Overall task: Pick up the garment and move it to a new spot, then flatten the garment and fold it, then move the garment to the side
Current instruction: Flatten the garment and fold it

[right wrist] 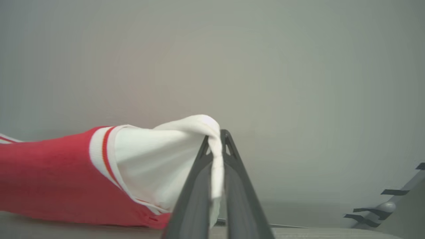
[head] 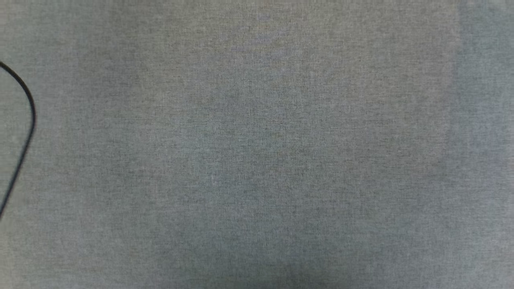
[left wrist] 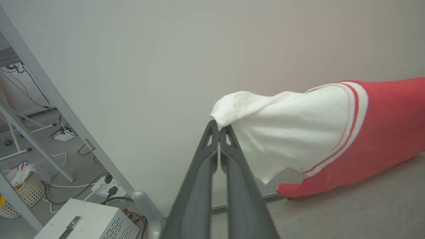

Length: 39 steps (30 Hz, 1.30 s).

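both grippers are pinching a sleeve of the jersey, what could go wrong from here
1. The left gripper pinches just the tip of one white sleeve; the sagging red jersey T-shirt may pull it free.
2. In the right gripper, the other sleeve is bunched and trails down between the fingers, so it could snag on release.
3. A black cable curves over the grey surface; dragged cloth might catch it.

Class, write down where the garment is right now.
The garment is held up between both hands: the left hand pinches one white sleeve in the left wrist view, the right hand pinches the other in the right wrist view.
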Motion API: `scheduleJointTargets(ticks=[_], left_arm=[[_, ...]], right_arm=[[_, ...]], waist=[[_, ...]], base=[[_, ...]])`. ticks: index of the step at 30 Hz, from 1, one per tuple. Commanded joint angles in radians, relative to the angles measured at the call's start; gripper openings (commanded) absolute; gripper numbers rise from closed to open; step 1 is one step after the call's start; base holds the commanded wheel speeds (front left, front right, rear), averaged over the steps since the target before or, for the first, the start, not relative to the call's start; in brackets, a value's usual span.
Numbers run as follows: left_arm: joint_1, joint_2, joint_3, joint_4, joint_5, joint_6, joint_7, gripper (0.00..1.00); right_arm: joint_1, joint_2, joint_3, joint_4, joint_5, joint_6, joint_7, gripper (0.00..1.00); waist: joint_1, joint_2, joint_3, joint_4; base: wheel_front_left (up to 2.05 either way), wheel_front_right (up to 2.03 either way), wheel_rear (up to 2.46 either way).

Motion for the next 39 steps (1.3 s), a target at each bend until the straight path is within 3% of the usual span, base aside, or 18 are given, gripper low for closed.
scheduleJointTargets(ticks=[1,11,19,25,39], left_arm=[[0.054,-0.007,-0.007,0.011,-0.014,-0.006,-0.012,0.0],[0.452,-0.026,-0.028,-0.002,-0.11,-0.018,-0.05,0.0],[0.763,-0.026,-0.028,-0.071,-0.185,0.016,-0.055,0.0],[0.937,-0.034,-0.052,-0.105,-0.217,0.049,-0.041,0.0],[1.155,-0.047,-0.109,-0.141,-0.257,0.068,-0.004,0.0]], right_arm=[[0.054,-0.001,0.015,0.002,0.035,-0.002,-0.008,0.0],[0.472,-0.065,0.183,-0.136,0.309,-0.002,0.064,0.0],[0.764,-0.161,0.27,-0.281,0.474,-0.002,0.119,0.0],[0.923,-0.216,0.322,-0.319,0.509,-0.002,0.135,0.0],[1.18,-0.297,0.409,-0.385,0.563,-0.002,0.189,0.0]], waist=[[-0.0002,0.012,-0.031,0.004],[-0.0002,0.012,-0.211,0.003],[-0.0002,0.012,-0.334,0.004],[-0.0002,0.012,-0.407,0.008],[-0.0002,0.012,-0.571,0.017]], base=[[0.0,0.0,0.0],[0.0,0.0,0.0],[0.0,0.0,0.0],[0.0,0.0,0.0],[0.0,0.0,0.0]])
